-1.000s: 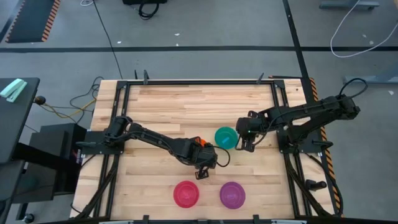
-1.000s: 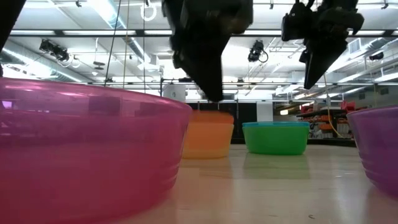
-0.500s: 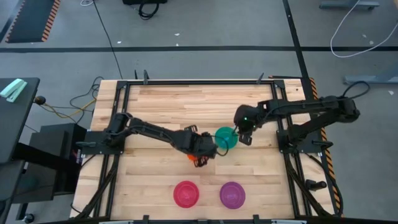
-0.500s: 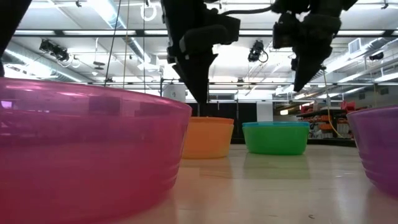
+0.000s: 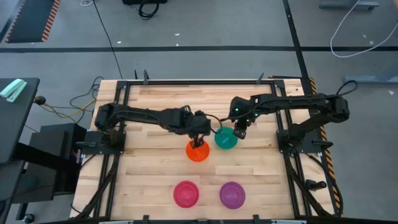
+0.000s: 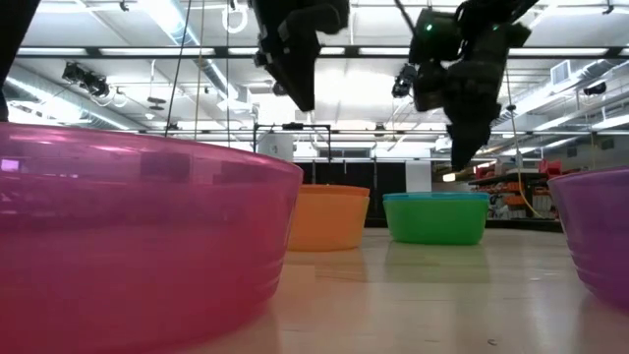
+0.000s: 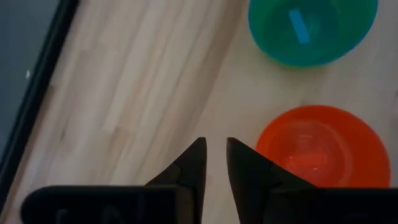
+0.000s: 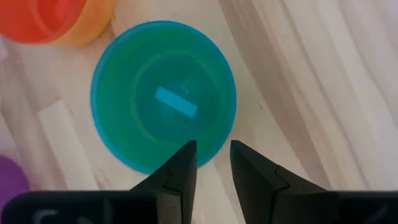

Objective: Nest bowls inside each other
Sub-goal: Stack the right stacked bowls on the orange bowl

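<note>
On the left half of the table point(image 5: 155, 99) we see the left gripper point(image 5: 199, 132) hanging above the far edge of the orange bowl point(image 5: 198, 151), empty, its fingers point(image 7: 198, 163) drawn close with only a thin slit between them. In the right wrist view the orange bowl looks to have a yellowish wall under its orange rim, so we take it for a stack, though we cannot tell for sure. It holds nothing loose.

Just beside it to the right stands the green bowl point(image 5: 226, 139), with a blue bowl seated inside it: the low view shows a blue rim over the green wall point(image 6: 435, 218), and the right wrist view shows a blue inside with a light blue tag point(image 8: 176, 102) on its floor. The two stacks sit near each other with a narrow strip of wood between them.

The right gripper point(image 5: 240, 132) hovers over the far right rim of that green bowl, its fingers point(image 8: 179, 168) slightly apart and holding nothing.

Toward the near edge lie the pink-red bowl point(image 5: 186, 193) and, to its right, the purple bowl point(image 5: 232, 194), well apart from the arms and both empty. The far part of the table is bare wood, with open room on both sides.
</note>
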Controlling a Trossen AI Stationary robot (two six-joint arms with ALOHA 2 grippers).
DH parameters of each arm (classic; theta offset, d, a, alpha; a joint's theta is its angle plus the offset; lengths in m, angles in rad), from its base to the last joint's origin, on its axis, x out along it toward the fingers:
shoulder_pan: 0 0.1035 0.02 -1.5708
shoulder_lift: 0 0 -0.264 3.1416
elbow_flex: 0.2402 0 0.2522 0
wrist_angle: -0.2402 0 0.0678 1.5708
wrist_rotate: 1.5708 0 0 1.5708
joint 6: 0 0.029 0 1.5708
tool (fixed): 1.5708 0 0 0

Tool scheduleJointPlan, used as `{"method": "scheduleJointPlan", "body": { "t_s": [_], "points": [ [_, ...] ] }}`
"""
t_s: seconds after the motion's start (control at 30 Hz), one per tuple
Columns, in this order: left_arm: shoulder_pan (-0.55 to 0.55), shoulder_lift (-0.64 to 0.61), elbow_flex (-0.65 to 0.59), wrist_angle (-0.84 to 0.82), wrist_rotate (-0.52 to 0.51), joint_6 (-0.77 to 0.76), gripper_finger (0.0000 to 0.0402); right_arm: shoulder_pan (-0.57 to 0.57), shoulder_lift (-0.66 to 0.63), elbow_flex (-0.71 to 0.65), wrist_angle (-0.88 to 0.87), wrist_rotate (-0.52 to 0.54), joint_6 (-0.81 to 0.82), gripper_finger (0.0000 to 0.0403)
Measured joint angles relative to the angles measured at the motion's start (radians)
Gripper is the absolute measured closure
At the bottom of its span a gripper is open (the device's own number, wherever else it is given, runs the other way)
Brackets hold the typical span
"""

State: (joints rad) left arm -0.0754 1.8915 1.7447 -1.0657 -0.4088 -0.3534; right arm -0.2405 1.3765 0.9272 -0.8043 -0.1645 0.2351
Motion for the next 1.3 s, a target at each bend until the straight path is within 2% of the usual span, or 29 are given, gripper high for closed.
{"method": "scheduleJointPlan", "body": {
  "t_s": [0.23, 0.53, 0.93, 1.13, 1.3],
  "points": [
    [0.007, -0.064, 0.0, -0.033, -0.049, -0.002, 0.034, -0.019, 0.103, 0.0, 0.049, -0.023, -0.01, 0.0298],
    [0.0, -0.077, -0.001, -0.08, -0.059, -0.04, 0.0334, -0.066, 0.14, 0.0, 0.06, -0.02, -0.027, 0.0298],
    [-0.002, -0.106, -0.002, -0.141, -0.062, -0.108, 0.0344, -0.058, 0.229, 0.0, 0.079, -0.024, -0.033, 0.0298],
    [-0.01, -0.11, -0.002, -0.149, -0.062, -0.108, 0.034, -0.058, 0.228, -0.001, 0.087, -0.023, -0.053, 0.0299],
    [-0.014, -0.11, -0.002, -0.155, -0.062, -0.108, 0.0347, -0.058, 0.221, -0.001, 0.11, -0.02, -0.054, 0.0332]
  ]
}}
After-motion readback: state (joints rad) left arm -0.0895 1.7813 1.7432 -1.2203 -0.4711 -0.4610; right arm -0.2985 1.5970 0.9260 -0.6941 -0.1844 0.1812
